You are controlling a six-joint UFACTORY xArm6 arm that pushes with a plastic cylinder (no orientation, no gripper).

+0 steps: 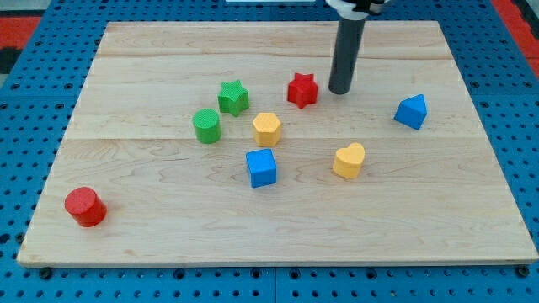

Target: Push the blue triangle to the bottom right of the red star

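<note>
The pale wooden tabletop (168, 227), made of long planks with visible grain, sits on a blue pegboard (34, 93) dotted with holes. Eight small plastic blocks lie scattered on it, and nothing holds anything else.

The blue triangle (411, 111) is a chunky wedge with smooth faces, lying alone toward the view's right, well apart from the rest. The red star (302, 90) sits near the middle top, its surface finely ribbed. My tip (340, 90) stands just beside the star, on its right, between it and the triangle but far closer to the star. The rod is a plain dark cylinder; there is no claw to be wide or narrow.

Left of the red star are a green star (233, 98) and a green cylinder (206, 126). Below are a yellow hexagon (267, 128), a blue cube (261, 167) and a yellow heart (349, 160). A red cylinder (85, 206) lies at the bottom left.
</note>
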